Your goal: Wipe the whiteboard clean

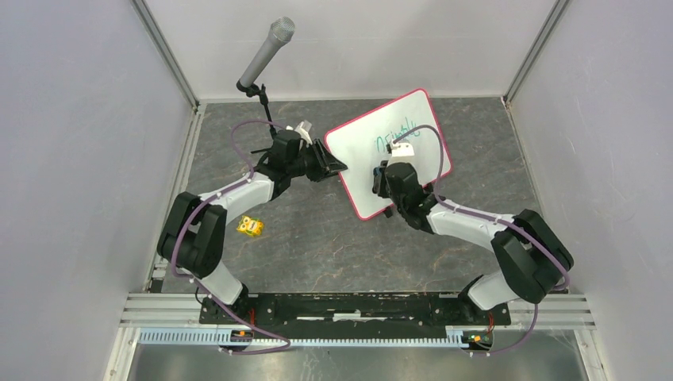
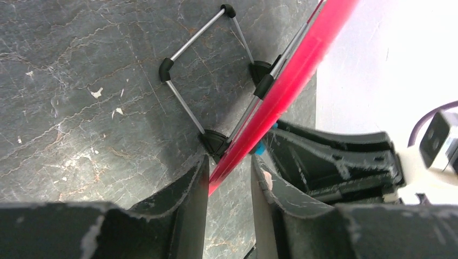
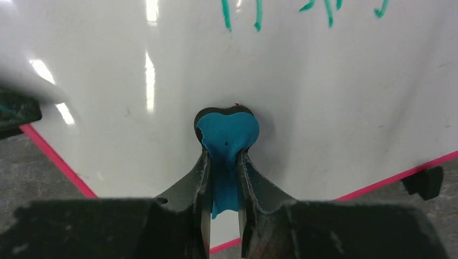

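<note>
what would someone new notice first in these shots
The whiteboard with its pink-red frame stands out first, propped at a tilt at the middle back of the table, with green marks near its top. The right gripper pinches a blue pad against the board's face below the marks, and the left gripper has its fingers either side of the frame's edge. A microphone stands at the back left.

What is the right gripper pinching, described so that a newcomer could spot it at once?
Find the whiteboard propped at a tilt toward the far middle of the table. Below its green writing the right gripper meets the white face. Pinched between its fingers is a small blue pad, the only blue thing against the board.
</note>
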Robot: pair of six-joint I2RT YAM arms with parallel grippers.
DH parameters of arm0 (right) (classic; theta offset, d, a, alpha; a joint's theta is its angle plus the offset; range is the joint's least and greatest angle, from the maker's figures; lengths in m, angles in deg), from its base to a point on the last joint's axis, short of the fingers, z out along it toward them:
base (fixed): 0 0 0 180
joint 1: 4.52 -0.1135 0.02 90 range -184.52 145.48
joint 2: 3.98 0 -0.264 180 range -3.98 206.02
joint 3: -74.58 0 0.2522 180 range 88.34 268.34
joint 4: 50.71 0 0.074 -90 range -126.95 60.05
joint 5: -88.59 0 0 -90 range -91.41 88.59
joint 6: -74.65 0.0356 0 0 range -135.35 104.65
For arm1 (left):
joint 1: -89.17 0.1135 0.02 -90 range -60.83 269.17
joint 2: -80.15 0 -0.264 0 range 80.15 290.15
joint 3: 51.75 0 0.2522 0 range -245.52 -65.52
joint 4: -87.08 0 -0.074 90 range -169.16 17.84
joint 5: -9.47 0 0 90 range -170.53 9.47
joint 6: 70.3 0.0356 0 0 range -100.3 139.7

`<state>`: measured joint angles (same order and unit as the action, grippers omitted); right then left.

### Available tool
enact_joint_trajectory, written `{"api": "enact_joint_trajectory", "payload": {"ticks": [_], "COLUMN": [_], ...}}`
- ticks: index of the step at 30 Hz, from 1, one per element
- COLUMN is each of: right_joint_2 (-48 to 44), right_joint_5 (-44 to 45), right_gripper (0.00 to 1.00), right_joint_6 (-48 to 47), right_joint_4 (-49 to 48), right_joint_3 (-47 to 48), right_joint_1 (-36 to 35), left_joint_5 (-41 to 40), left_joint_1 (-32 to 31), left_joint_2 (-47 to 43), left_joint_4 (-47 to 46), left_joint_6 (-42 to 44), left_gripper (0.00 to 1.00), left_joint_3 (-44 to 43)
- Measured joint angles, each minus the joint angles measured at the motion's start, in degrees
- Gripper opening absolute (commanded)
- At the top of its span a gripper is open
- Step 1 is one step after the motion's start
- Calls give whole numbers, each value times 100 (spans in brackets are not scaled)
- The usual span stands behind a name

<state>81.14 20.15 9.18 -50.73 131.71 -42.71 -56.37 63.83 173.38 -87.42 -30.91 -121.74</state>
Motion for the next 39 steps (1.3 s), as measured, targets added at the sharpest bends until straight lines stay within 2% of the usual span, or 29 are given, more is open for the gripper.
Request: {"api": "enact_joint_trajectory", "payload": {"ticks": [9, 17, 25, 32, 39], "right_joint_2": [-179, -413, -623, -619, 136], "right_joint_5": [175, -131, -7, 164, 879], "right_gripper": [21, 21, 21, 21, 21], "right_joint_6": [717, 1088, 1613, 1543, 787], "right_joint_4": [-1069, -1075, -1161, -1008, -225], "right_joint_3": [-1084, -1427, -1884, -1801, -551], "right_joint_1": [-715, -341, -249, -369, -933], "left_joint_5": [-2, 50, 114, 157, 20], "left_joint_1": [44, 46, 50, 50, 155], "left_joint_2": [83, 90, 92, 92, 144], "left_joint_4": [4, -50, -52, -52, -197], "left_joint_6": [-11, -13, -11, -11, -11], "left_gripper": [27, 15, 11, 10, 8], "left_joint_3": [7, 15, 15, 17, 15]}}
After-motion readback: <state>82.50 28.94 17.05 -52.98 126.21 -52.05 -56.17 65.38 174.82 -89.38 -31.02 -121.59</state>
